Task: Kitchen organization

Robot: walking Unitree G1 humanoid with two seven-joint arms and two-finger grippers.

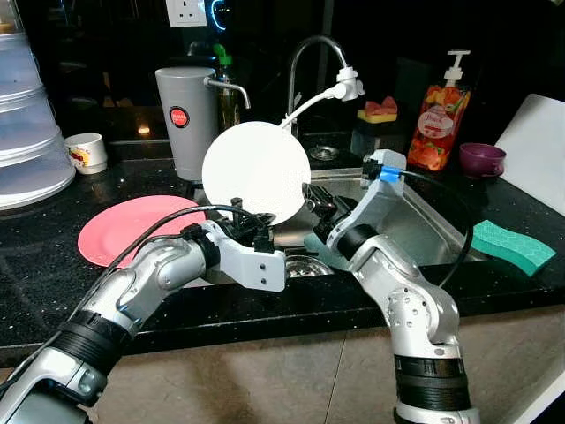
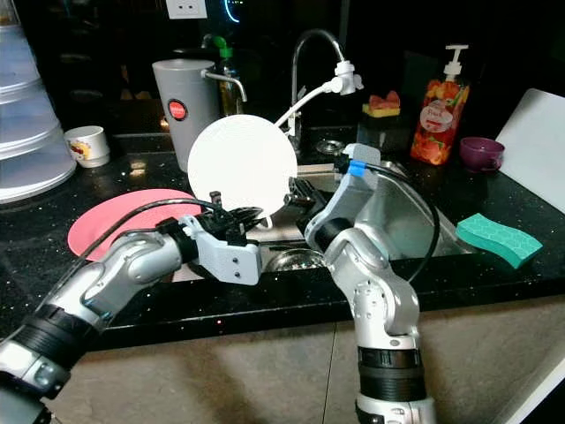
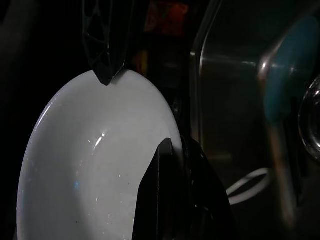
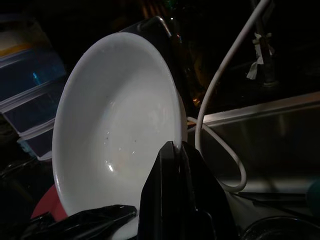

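Two grippers are meeting at one white plate (image 1: pixel 256 171), which is standing on edge above the left part of the sink (image 1: pixel 424 231), its round face turned toward the head camera. The left gripper (image 1: pixel 248 226) is clamping the lower rim: in the left wrist view one black finger (image 3: pixel 102 45) is lying over the rim's outer side and the other is pressing on the inner face, so the fingers are closed down to the plate's thickness. The right gripper (image 1: pixel 315 201) is reaching in from the sink side at the plate's lower right edge. In the right wrist view one finger (image 4: pixel 172 195) is lying against the inner face, but the pictures do not settle whether this pincer is gripping or merely touching.

Holding the plate upright over the basin is probably keeping drips inside the sink and presenting a free rim to the second arm, which suggests a handover or a rinse under the faucet (image 1: pixel 313 62) and its white hose (image 1: pixel 309 104).

Nearby items:
- A pink plate (image 1: pixel 132 228) is lying flat on the black counter (image 1: pixel 53 265) left of the sink.
- A green sponge (image 1: pixel 512 247) is lying on the counter at the right.
- A soap bottle (image 1: pixel 441 119) is standing behind the basin.

Risk: a wet rim may be slipping if either grip is shallow.
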